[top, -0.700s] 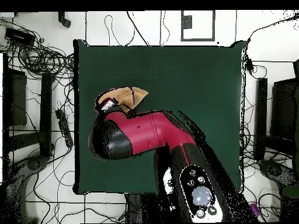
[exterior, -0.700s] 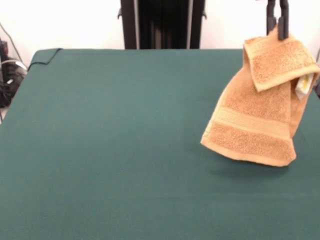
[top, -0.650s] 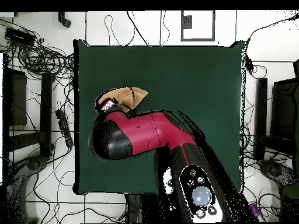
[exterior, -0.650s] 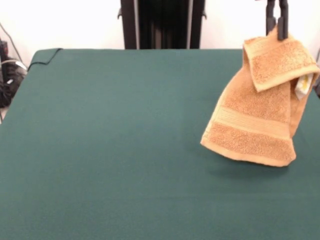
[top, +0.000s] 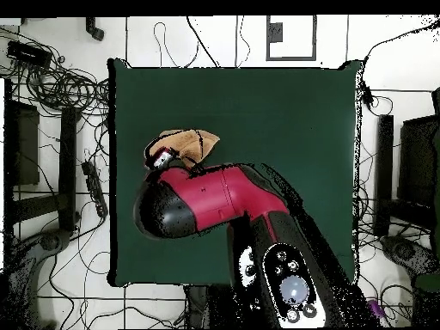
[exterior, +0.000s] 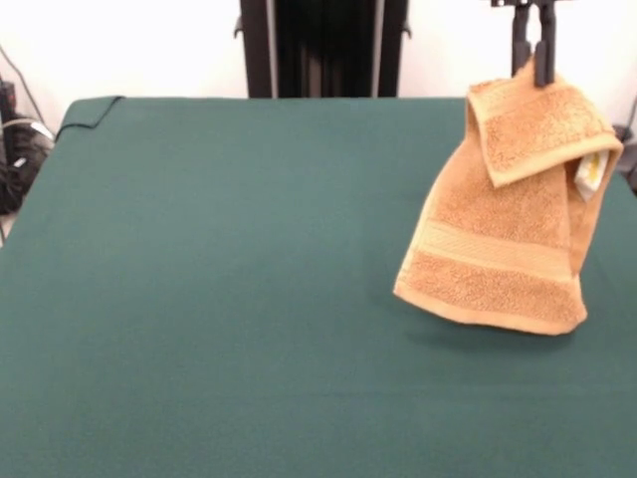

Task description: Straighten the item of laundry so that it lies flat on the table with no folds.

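Note:
The orange-tan towel (exterior: 503,234) hangs in the air at the right of the front view, folded over itself, with a white care label (exterior: 589,171) showing at its right edge. My gripper (exterior: 533,72) is shut on the towel's top corner. The towel's lowest edge hangs just above the dark green table (exterior: 229,279), with a faint shadow beneath it. From overhead only a bit of the towel (top: 185,141) shows beyond the red arm (top: 215,198), which hides the gripper.
Cables and dark equipment (top: 51,86) lie on the floor round the table. A black pedestal column (exterior: 323,48) stands behind the table's far edge.
The gripper and the hanging towel have shifted a little to the left in the front view. The grip has not changed.

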